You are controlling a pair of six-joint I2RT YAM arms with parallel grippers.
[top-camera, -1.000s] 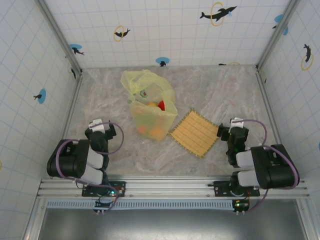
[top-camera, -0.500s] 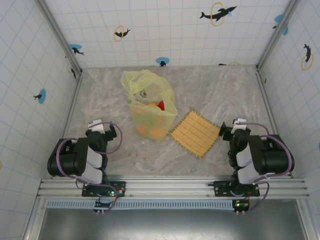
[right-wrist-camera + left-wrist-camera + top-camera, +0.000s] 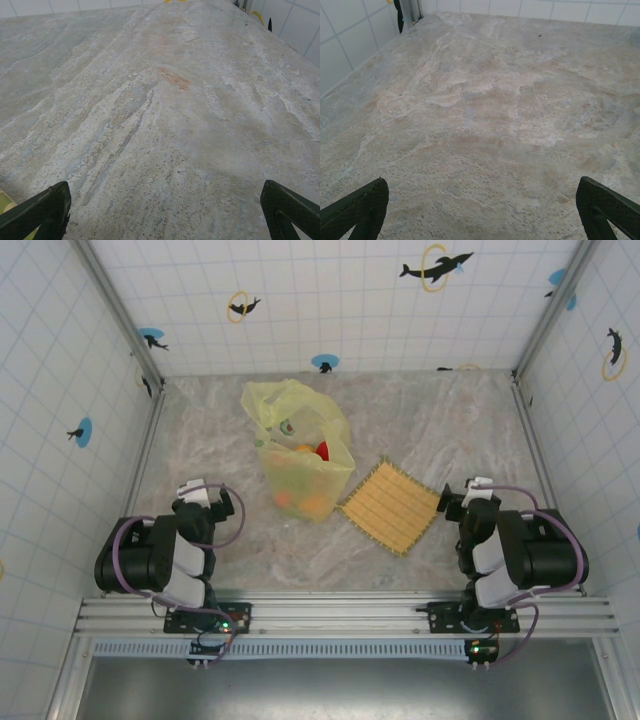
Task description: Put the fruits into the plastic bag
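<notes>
Top external: plastic bag (image 3: 300, 455) stood mid-table, fruits (image 3: 322, 450) inside it; woven mat (image 3: 390, 506) lay just right of the bag. My left gripper (image 3: 480, 202) and right gripper (image 3: 165, 202) were both spread wide, empty, over bare marble tabletop (image 3: 450, 420).

The left arm (image 3: 160, 560) and the right arm (image 3: 525, 560) are sitting folded low over their bases, wrists pointing forward, each holding its jaws spread wide and empty.

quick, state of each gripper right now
Left gripper: open, holding nothing.
Right gripper: open, holding nothing.
</notes>
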